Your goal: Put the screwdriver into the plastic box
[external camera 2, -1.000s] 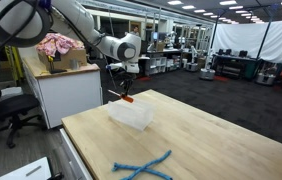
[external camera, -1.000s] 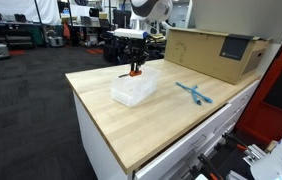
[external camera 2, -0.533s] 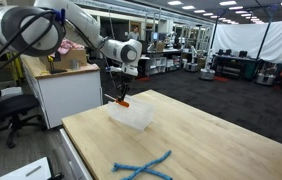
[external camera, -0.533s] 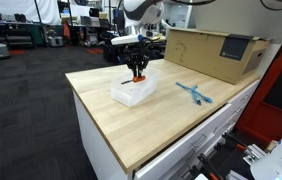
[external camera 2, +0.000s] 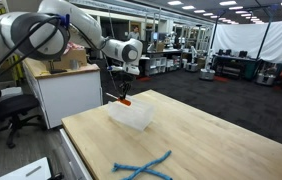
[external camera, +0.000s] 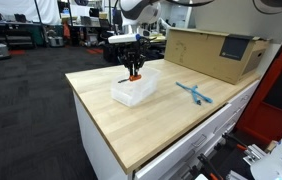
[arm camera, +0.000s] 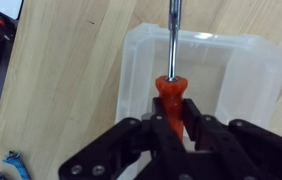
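Screwdriver is gripped by its orange-red plastic handle, with the gripper closed snugly around it, black fingers pressed on either side. A slim, shiny metal shaft is seen running straight out from the handle in the wrist view, across the inside of the plastic box. Pretty sure it's held up over the box rather than resting in it, but whether the tip touches anything can't be told.

The box is a shallow rectangle with rounded corners, made of cloudy see-through plastic with a smooth finish, so the wood underneath can be made out through it. In both exterior views the gripper is seen just above one end of the box, with a bit of orange handle showing below the fingers.

Everything is set on a table with a light wooden top, with a matte, fine-grained surface. A blue braided rope is laid flat on the wood, well apart from the box. A big brown cardboard box is parked at the back edge.
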### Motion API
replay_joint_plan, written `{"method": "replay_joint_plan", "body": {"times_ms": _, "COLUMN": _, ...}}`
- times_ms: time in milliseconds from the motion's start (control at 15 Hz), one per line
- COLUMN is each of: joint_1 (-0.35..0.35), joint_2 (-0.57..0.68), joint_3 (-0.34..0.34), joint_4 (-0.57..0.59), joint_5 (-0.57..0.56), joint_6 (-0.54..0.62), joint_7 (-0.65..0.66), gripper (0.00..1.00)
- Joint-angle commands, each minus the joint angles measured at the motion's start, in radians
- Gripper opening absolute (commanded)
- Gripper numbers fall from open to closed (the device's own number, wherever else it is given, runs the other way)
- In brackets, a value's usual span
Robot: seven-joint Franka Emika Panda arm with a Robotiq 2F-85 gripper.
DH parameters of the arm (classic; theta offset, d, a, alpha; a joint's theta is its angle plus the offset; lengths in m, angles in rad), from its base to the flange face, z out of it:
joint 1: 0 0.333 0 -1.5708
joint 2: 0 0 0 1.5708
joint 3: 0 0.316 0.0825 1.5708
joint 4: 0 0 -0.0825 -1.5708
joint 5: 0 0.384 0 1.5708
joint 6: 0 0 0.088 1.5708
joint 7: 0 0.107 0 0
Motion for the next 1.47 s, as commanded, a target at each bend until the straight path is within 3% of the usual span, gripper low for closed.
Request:
{"method": "replay_joint_plan", "body": {"times_ms": 0, "joint_1": 0.008, "joint_2": 0.001, "joint_3": -0.009, "joint_4": 0.003, "joint_5": 0.004, "joint_6": -0.003, "joint_7": -0.002, "gripper": 0.23}}
{"method": "replay_joint_plan", "body": {"times_ms": 67, "joint_1": 0.008, "joint_2": 0.001, "joint_3": -0.009, "joint_4": 0.003, "joint_5": 0.004, "joint_6": -0.003, "joint_7": -0.002, "gripper": 0.23}}
{"method": "replay_joint_plan", "body": {"times_ms": 133, "joint_1": 0.008, "joint_2": 0.001, "joint_3": -0.009, "joint_4": 0.003, "joint_5": 0.004, "joint_6": -0.003, "joint_7": -0.002, "gripper": 0.06}}
{"method": "replay_joint_plan", "body": {"times_ms": 933, "joint_1": -0.010, "joint_2": 0.075, "joint_3": -0.045, "joint_4": 0.012, "joint_5": -0.002, "joint_6": 0.130, "joint_7": -0.048, "gripper": 0.06}}
{"method": "replay_joint_plan", "body": {"times_ms": 1400, "joint_1": -0.003, "joint_2": 0.117, "joint_3": -0.069, "joint_4": 0.024, "joint_5": -0.006, "joint_6": 0.152, "joint_7": 0.021, "gripper": 0.06}}
